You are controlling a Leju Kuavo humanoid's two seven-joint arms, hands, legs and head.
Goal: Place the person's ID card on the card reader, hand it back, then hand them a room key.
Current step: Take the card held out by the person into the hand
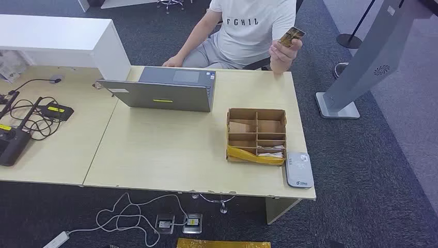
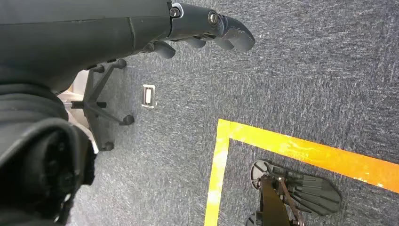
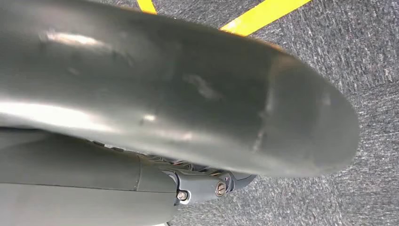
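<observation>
Grey carpet lies under the left hand (image 2: 207, 30), which hangs low with fingers loosely apart, holding nothing. Across the desk (image 1: 155, 155), a person's hand (image 1: 284, 51) holds up the ID card (image 1: 292, 35) at the far right edge, its long axis tilted upward. The card reader (image 1: 299, 169) sits at the near right corner. The right hand (image 3: 211, 186) is likely nearer; its fingers are mostly hidden, so I cannot tell their state.

Right hand (image 3: 221, 186) mostly hidden behind thumb, card (image 1: 292, 36) print too small, person's head cut off.
</observation>
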